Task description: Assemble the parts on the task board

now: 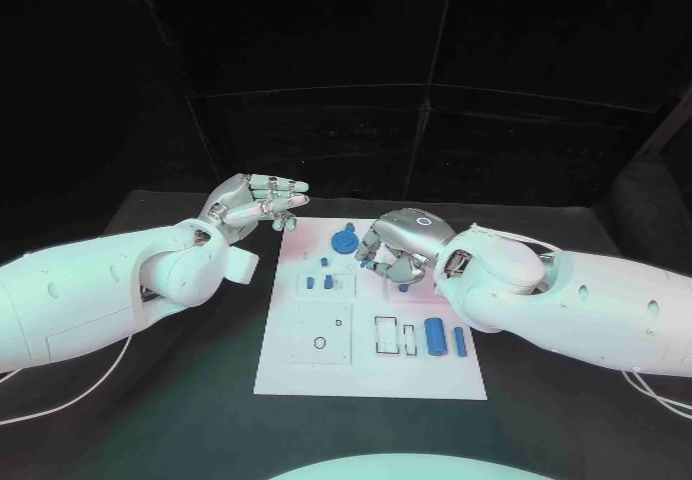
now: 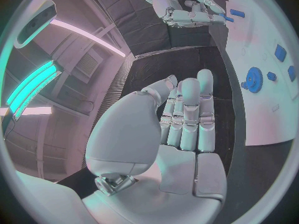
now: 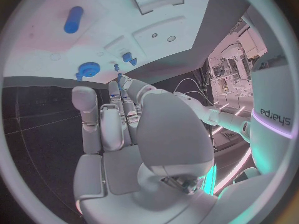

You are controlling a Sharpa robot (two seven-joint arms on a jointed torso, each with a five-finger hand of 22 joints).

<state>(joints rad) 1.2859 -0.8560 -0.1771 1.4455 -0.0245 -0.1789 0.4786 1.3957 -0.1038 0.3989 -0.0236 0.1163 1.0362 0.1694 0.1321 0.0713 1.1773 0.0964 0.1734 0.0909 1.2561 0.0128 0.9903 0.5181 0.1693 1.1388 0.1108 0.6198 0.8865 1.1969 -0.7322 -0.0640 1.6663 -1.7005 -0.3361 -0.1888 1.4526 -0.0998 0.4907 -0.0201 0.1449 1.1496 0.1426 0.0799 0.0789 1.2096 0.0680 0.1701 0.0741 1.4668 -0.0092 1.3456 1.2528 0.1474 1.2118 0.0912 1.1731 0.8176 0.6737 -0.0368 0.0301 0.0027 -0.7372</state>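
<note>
Black table [image 1: 173, 400] under white task board [image 1: 361, 370], dark room behind.

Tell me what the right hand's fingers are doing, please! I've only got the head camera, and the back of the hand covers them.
Observer: The right wrist view shows the right hand from behind. Its palm is bare and its fingers reach out toward the task board.
Operator: Did it grab a piece?
Observer: A small blue piece sits right at the fingertips. I cannot tell whether they pinch it.
Operator: Is the left hand holding something secret?
Observer: No. In the left wrist view the left hand has an empty palm, and its fingers lie side by side.
Operator: And the round piece?
Observer: The blue gear lies on the board, its teeth plain to see, with another small blue piece touching its edge.
</note>
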